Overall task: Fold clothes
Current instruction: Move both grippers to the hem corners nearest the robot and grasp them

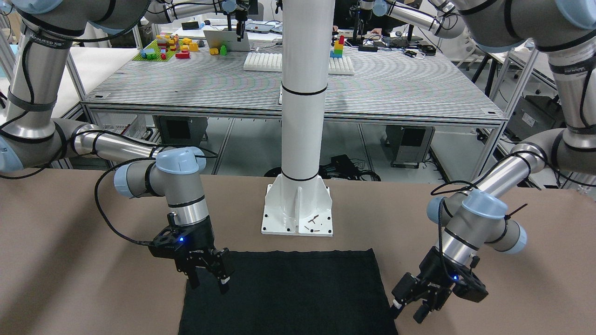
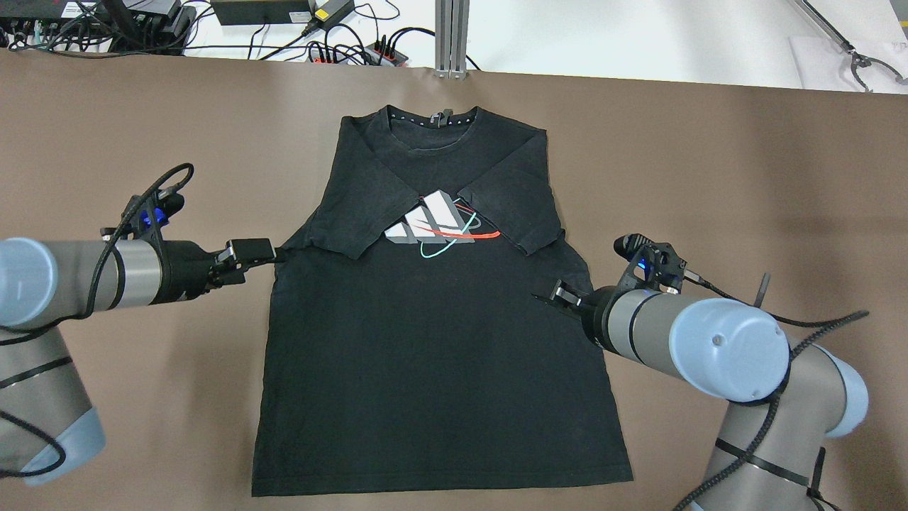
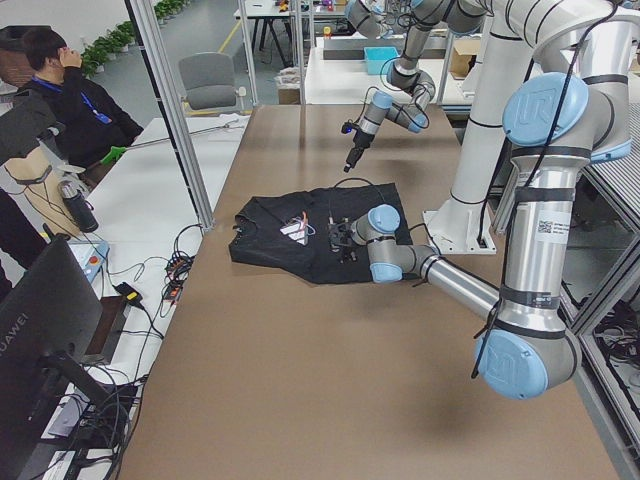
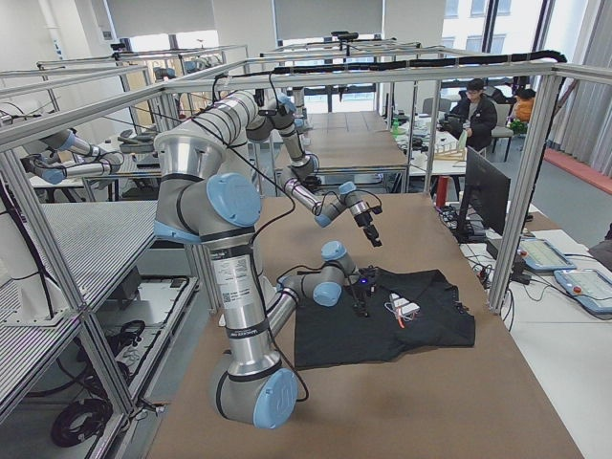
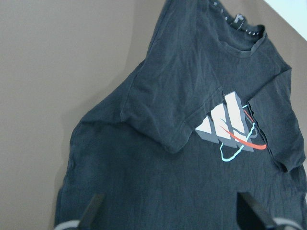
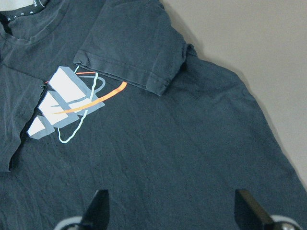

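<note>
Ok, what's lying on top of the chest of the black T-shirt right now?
The black fabric T-shirt has both short sleeves folded inward over its chest. Their hems cover part of the upper edge of the white-and-grey striped logo; its middle and red and teal curves show.

Overhead looks down from six o'clock, front faces it from twelve, sides stand far at nine and three. Both close wrist views share the chest of the black T-shirt (image 5: 158,182).
</note>
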Motion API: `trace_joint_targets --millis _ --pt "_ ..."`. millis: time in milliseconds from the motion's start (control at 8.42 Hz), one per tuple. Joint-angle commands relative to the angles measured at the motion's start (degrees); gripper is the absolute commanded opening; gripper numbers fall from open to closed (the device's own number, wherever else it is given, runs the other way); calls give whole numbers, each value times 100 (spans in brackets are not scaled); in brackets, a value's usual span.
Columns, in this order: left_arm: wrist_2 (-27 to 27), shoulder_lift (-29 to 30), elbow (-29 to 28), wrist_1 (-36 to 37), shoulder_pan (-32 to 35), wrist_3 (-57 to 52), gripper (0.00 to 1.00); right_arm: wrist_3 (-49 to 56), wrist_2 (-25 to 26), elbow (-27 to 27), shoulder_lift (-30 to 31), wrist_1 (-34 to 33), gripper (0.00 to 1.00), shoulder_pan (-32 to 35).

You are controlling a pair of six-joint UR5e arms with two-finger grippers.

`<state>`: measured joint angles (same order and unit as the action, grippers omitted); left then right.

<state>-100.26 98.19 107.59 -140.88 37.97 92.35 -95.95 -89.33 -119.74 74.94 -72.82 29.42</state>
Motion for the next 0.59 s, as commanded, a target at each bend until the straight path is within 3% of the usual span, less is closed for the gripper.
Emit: trace_joint_targets --millis 0,238,475 --pt "1179 -1001 937 -1 -1498 703 95 -756 825 -524 827 509 93 -891" --pt "2032 -1265 957 25 -2666 1125 95 -881 1267 -481 1494 1668 93 -1446" --pt "2807 -1652 957 34 -3705 1600 95 -934 1470 -375 1760 2296 93 -1571"
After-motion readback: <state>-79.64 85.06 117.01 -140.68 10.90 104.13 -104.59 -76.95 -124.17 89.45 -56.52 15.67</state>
